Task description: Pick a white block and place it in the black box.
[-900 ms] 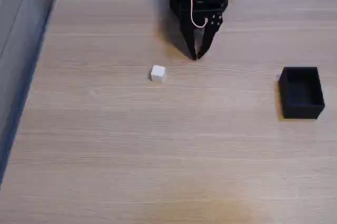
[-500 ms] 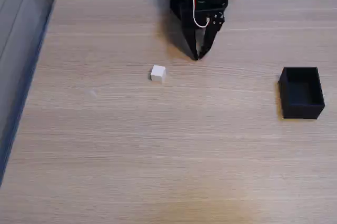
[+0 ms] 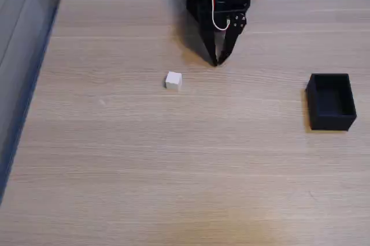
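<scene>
Pale wood grain covers the table (image 3: 144,171) in the fixed view. Left of centre, the white block (image 3: 173,81) sits alone on the bare surface. Up and to its right, the black end effector (image 3: 217,61) points down near the table's far edge, fingertips together, gripping nothing. Far right, well apart from both, stands the black box (image 3: 330,101), open-topped.

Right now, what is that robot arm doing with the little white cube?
Nothing yet. The end effector hangs at the far side of the wooden table, its fingertips together and holding nothing. The white cube sits alone on the table, a little nearer the camera and to the left of it in the fixed view. The black box stands open and empty over on the right. The cube has not been picked up.
</scene>
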